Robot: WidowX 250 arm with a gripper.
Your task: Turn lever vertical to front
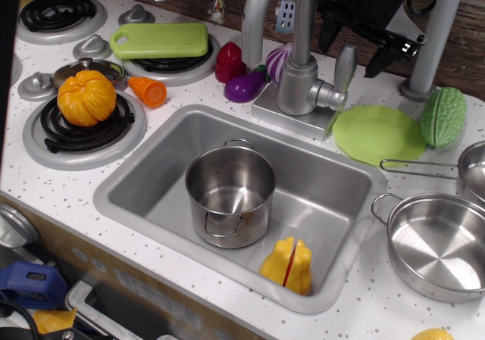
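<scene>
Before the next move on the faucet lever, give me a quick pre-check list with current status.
1. Lever in view, unobstructed: ok.
2. Lever orientation: stands upright on its stub, not turned to the front: not ok.
3. Pincer contact: raised behind the lever, apart from it, holding nothing: not ok.
4. Pincer jaws spread wide enough for the paddle: ok.
5. Sweep path toward the sink: nothing in front of the lever; green plate lies flat below: ok.
6. Spout clearance for the arm: cannot tell.

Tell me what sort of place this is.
Most likely a toy play kitchen. The white speckled counter has moulded burner rings, a sink with a faucet lever, and plastic food such as the orange pumpkin and purple eggplant.
</scene>
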